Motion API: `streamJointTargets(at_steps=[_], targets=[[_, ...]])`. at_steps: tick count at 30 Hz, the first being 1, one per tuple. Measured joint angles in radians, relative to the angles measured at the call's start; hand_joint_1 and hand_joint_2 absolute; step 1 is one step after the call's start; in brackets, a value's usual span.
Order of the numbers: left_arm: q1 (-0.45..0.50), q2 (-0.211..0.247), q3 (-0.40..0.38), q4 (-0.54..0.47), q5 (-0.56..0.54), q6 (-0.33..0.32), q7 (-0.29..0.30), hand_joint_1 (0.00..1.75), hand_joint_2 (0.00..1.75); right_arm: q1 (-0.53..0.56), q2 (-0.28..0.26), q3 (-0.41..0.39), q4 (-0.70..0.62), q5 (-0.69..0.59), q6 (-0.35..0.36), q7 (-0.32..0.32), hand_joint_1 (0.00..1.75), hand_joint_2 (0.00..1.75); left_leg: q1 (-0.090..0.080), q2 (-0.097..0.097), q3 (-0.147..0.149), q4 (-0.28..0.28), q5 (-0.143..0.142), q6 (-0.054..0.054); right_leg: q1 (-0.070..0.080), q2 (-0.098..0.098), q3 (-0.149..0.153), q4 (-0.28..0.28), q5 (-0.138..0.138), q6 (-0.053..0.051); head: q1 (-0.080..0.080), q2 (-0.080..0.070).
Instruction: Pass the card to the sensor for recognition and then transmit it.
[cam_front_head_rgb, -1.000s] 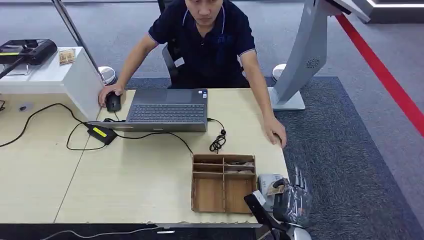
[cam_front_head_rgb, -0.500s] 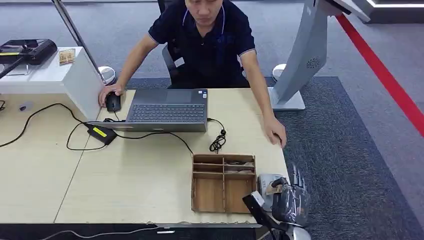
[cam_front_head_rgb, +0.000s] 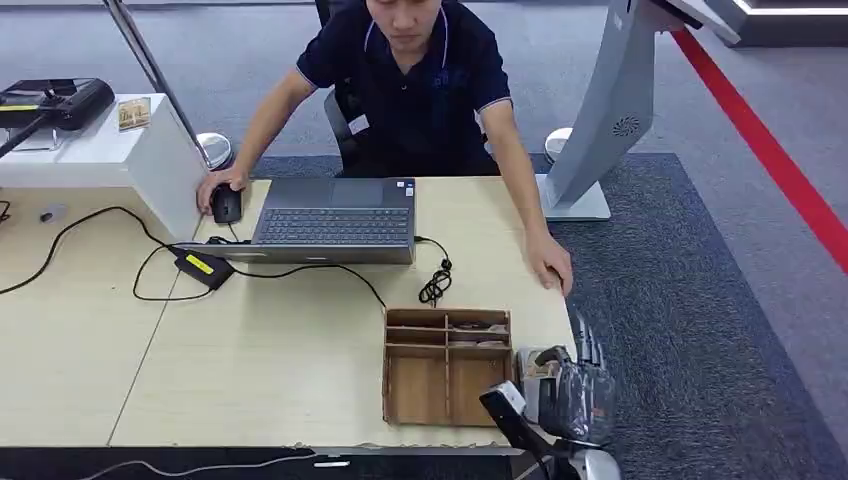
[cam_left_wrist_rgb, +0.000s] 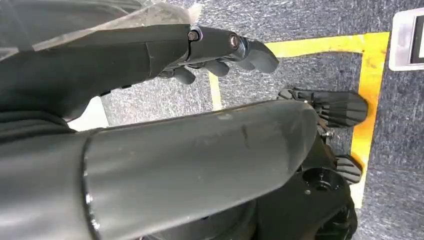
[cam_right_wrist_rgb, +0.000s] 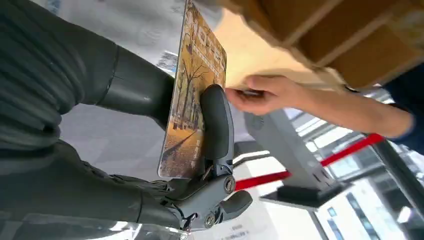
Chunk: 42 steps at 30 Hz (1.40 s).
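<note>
The right hand (cam_front_head_rgb: 572, 392) pinches the card (cam_right_wrist_rgb: 192, 95) just beside the wooden tray (cam_front_head_rgb: 446, 366). A person's hand (cam_front_head_rgb: 551, 263) rests beyond the tray. The left hand (cam_left_wrist_rgb: 220, 50) holds nothing, fingers loosely curled.

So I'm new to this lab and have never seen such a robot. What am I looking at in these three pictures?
It is a humanoid robot. The wide picture comes from its head, looking down at a desk with a laptop, a wooden organizer and a seated person. The other two come from cameras at its wrists. The right hand, beside the organizer, pinches a picture card between thumb and finger. The left hand hangs over grey carpet and holds nothing.
</note>
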Motion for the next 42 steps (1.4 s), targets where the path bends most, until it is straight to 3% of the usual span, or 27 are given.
streamJointTargets(at_steps=[3, 14, 34, 35, 36, 37, 42], targets=[[0.000, 0.000, 0.000, 0.000, 0.002, 0.003, 0.000, 0.00, 0.00, 0.003, 0.022, 0.008, -0.042, -0.039, 0.000, -0.045, 1.75, 1.75, 0.000, 0.000, 0.000, 0.000, 0.000, 0.000, 0.000, 0.000, 0.000, 0.000, 0.000, 0.000, 0.000, 0.000], [0.000, 0.000, 0.000, 0.000, 0.003, 0.004, 0.000, 0.00, 0.00, 0.013, 0.066, 0.093, -0.185, -0.129, 0.000, -0.111, 1.75, 1.75, 0.000, 0.000, 0.000, 0.000, 0.000, 0.000, 0.000, 0.000, 0.001, 0.000, 0.000, 0.000, 0.000, 0.000], [-0.001, 0.000, -0.002, 0.000, 0.009, 0.008, -0.003, 0.00, 0.00, 0.005, 0.042, 0.234, -0.179, -0.161, 0.002, -0.094, 1.75, 1.75, 0.000, 0.000, 0.000, 0.000, 0.000, 0.000, 0.000, 0.000, 0.000, 0.000, 0.000, 0.000, 0.000, 0.000], [-0.001, 0.000, -0.002, 0.000, 0.009, 0.008, -0.003, 0.00, 0.00, 0.005, 0.042, 0.238, -0.179, -0.162, 0.002, -0.093, 1.12, 1.75, 0.000, 0.000, 0.000, 0.000, 0.000, 0.000, 0.000, 0.000, 0.000, 0.000, 0.000, 0.000, 0.000, 0.000], [-0.001, 0.000, -0.002, 0.000, 0.009, 0.008, -0.003, 0.00, 0.00, 0.004, 0.040, 0.243, -0.179, -0.162, 0.002, -0.093, 1.12, 1.75, 0.000, 0.000, 0.000, 0.000, 0.000, 0.000, 0.000, 0.000, 0.000, 0.000, 0.000, 0.000, 0.000, 0.000], [-0.001, 0.000, -0.002, 0.000, 0.009, 0.007, -0.003, 0.00, 0.00, 0.003, 0.039, 0.246, -0.179, -0.162, 0.002, -0.092, 0.00, 1.75, 0.000, 0.000, 0.000, 0.000, 0.000, 0.000, 0.000, 0.000, 0.000, 0.000, 0.000, 0.000, 0.000, 0.000], [-0.001, 0.000, -0.002, 0.000, 0.008, 0.007, -0.003, 0.00, 0.00, 0.002, 0.036, 0.261, -0.179, -0.158, 0.002, -0.079, 0.00, 1.75, 0.000, 0.000, 0.000, 0.000, 0.000, 0.000, 0.000, 0.000, 0.000, 0.000, 0.000, 0.000, 0.000, 0.000]])
